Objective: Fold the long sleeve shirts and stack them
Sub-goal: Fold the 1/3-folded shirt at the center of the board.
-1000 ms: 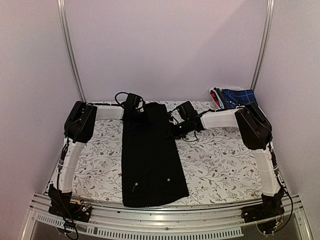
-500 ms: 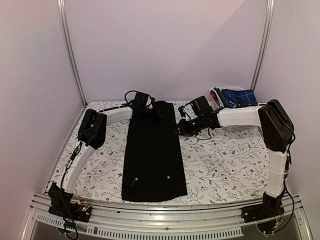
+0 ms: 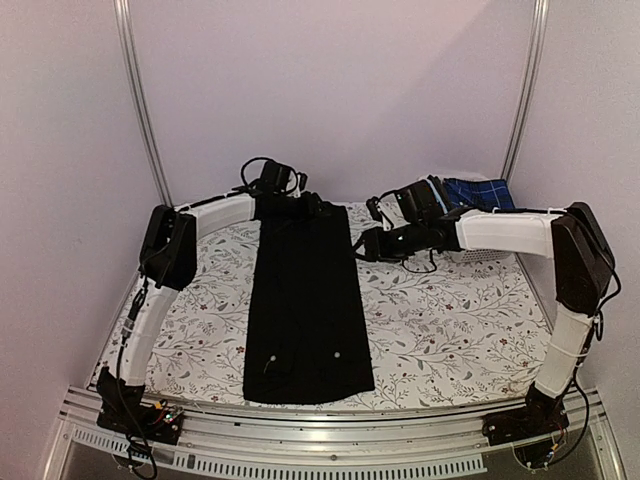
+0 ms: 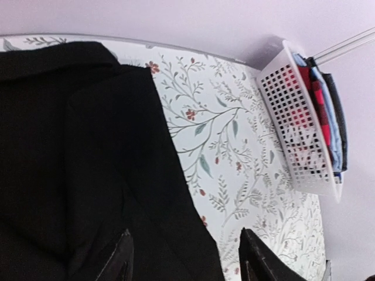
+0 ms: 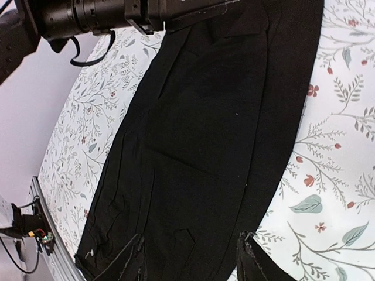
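Observation:
A long sleeve shirt (image 3: 308, 310), plain black with small pale buttons near its front end, lies flat on the table as a long narrow strip running from front to back. My left gripper (image 3: 318, 207) hovers over the strip's far end, open; in the left wrist view (image 4: 187, 257) the cloth's right edge (image 4: 146, 175) lies beneath its spread fingers. My right gripper (image 3: 362, 247) is open by the strip's right edge; in the right wrist view (image 5: 190, 257) it looks down the black cloth (image 5: 205, 134). Neither gripper holds the cloth.
A white slotted basket (image 4: 293, 129) stands at the back right corner, with folded red, blue and dark clothes (image 3: 470, 193) in it. The floral tablecloth (image 3: 450, 330) covers the table. The back wall is close behind both grippers. A metal rail (image 3: 330, 425) runs along the front edge.
Both grippers have opened and let go of the shirt's far end. Both arms reached further back, drawing the strip straighter, and it now lies flat.

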Motion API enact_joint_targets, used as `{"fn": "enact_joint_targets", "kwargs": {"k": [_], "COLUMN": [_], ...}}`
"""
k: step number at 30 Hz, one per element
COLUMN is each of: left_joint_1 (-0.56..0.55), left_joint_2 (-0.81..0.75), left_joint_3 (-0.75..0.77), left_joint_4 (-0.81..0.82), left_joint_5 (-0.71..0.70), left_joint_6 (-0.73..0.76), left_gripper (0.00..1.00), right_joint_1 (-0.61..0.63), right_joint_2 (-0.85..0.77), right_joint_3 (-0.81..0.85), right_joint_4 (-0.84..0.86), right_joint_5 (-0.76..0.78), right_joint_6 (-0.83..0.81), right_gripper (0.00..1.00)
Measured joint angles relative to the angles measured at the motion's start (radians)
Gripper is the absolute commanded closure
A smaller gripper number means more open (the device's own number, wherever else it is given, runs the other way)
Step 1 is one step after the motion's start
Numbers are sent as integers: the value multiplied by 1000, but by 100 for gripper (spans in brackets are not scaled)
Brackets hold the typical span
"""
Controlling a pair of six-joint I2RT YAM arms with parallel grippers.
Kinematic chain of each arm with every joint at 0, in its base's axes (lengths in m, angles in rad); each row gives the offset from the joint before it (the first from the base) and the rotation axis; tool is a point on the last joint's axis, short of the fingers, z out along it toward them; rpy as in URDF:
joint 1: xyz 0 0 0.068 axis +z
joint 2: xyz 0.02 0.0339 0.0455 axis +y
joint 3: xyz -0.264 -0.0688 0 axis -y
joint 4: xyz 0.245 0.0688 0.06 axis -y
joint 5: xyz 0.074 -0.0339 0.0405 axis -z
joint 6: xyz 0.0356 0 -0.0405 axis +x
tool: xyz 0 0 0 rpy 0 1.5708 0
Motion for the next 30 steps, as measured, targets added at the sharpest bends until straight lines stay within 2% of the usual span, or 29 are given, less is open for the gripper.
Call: {"fn": "enact_joint_targets", "kwargs": {"k": [4, 8, 12, 21, 30], "left_joint_1": [-1, -3, -5, -24, -104], "left_joint_2": [-173, -406, -612, -947, -1244], "left_joint_3": [-113, -347, -633, -1140, -1472], "left_joint_4": [6, 64, 140, 162, 118], "left_joint_5": [-22, -51, -76, -132, -189], "left_joint_6": [26, 33, 24, -17, -117], "left_gripper": [29, 26, 25, 27, 32], "right_joint_1": [0, 0, 0, 9, 63], "right_joint_2": [-56, -109, -164, -272, -403], "right_joint_3": [-37, -95, -149, -247, -418], "right_joint_4": [1, 6, 9, 8, -23], "right_joint_5": [6, 14, 26, 88, 158], "right_joint_6": [-2, -6, -1, 43, 118], "right_gripper": [32, 22, 2, 1, 9]}}
